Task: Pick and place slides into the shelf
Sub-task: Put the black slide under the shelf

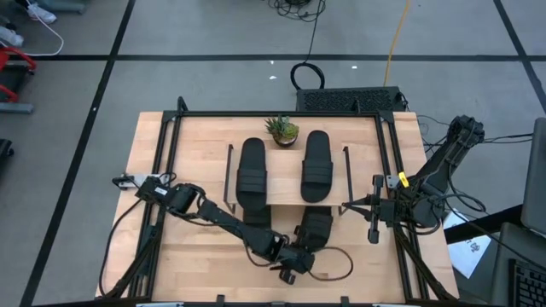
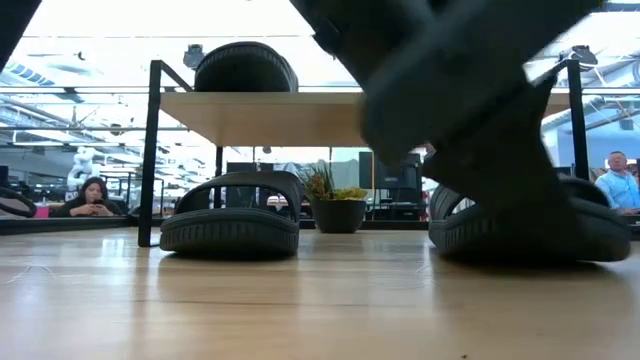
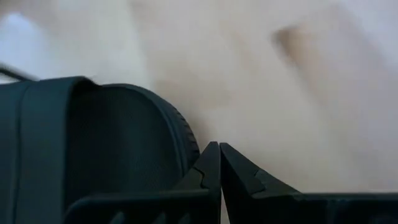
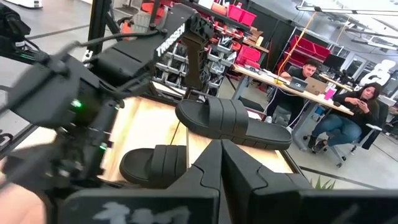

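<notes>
With its jaws pressed together and empty, the left tool (image 1: 288, 271) sits just beside a slide (image 1: 312, 228) that looks light, rubbery and bendable, best pinched across its wide strap.

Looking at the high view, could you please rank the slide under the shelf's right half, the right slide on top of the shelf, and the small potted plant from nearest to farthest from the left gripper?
Measured from the left gripper, shut near the table's front edge:
1. The slide under the shelf's right half, just beyond the gripper.
2. The right slide on top of the shelf, farther back on the plank.
3. The potted plant, at the shelf's rear edge, between the two top slides.
</notes>
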Robot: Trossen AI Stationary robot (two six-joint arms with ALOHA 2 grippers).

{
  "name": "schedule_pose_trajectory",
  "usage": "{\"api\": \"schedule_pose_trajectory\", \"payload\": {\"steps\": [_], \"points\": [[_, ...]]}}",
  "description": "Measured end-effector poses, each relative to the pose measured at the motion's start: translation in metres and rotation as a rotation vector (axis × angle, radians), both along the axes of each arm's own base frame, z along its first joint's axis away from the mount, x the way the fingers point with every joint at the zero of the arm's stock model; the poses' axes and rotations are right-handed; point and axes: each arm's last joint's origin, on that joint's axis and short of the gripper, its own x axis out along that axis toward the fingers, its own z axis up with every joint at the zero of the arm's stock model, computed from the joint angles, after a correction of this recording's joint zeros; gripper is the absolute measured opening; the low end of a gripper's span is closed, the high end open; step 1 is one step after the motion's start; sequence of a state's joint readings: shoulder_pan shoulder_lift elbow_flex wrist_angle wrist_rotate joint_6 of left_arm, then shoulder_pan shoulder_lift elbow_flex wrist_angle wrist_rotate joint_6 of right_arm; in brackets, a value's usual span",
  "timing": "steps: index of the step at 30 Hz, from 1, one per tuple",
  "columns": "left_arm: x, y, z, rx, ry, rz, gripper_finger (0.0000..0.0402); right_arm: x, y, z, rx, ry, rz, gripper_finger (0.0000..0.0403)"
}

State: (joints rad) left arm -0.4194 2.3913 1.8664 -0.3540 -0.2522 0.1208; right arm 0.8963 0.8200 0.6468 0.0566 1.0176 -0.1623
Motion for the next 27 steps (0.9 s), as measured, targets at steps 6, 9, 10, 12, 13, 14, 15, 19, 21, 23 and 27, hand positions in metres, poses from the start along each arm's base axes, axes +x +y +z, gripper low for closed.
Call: {"api": "schedule_pose_trajectory", "payload": {"steps": [6, 9, 10, 12, 13, 14, 15, 19, 21, 23, 27], "points": [[0.014, 0.020, 0.005, -0.001, -0.073, 0.037, 0.0000, 0.000, 0.000, 0.000, 0.002, 0.000, -0.001, 0.0000], [0.017, 0.027, 0.005, -0.034, -0.068, 0.033, 0.0000, 0.000, 0.000, 0.000, 0.001, 0.000, 0.000, 0.0000], [0.017, 0.028, 0.005, -0.050, -0.064, 0.028, 0.0000, 0.000, 0.000, 0.000, 0.001, 0.000, 0.000, 0.0000], [0.018, 0.028, 0.006, -0.060, -0.072, 0.023, 0.0001, 0.000, 0.000, 0.000, 0.001, 0.000, 0.000, 0.0000], [0.019, 0.028, 0.006, -0.052, -0.080, 0.020, 0.0000, 0.000, 0.000, 0.000, 0.001, 0.000, 0.000, 0.0000], [0.019, 0.028, 0.007, -0.042, -0.086, 0.011, 0.0000, 0.000, 0.000, 0.000, 0.000, 0.000, 0.000, 0.0000], [0.019, 0.028, 0.007, -0.033, -0.094, 0.002, 0.0000, 0.000, 0.000, 0.000, -0.003, 0.000, 0.001, 0.0000], [0.020, 0.029, 0.008, 0.027, -0.127, 0.059, 0.0000, 0.000, 0.000, 0.000, -0.005, 0.001, 0.001, 0.0000], [0.022, 0.034, 0.009, 0.049, -0.134, 0.090, 0.0001, 0.000, 0.000, 0.000, -0.003, 0.000, 0.001, 0.0000], [0.023, 0.037, 0.009, 0.054, -0.136, 0.100, 0.0000, 0.000, 0.000, 0.000, 0.002, 0.000, 0.001, 0.0000], [0.024, 0.035, 0.011, 0.069, -0.169, 0.078, 0.0000, 0.000, 0.000, 0.000, 0.001, 0.000, 0.001, 0.0000]]}}
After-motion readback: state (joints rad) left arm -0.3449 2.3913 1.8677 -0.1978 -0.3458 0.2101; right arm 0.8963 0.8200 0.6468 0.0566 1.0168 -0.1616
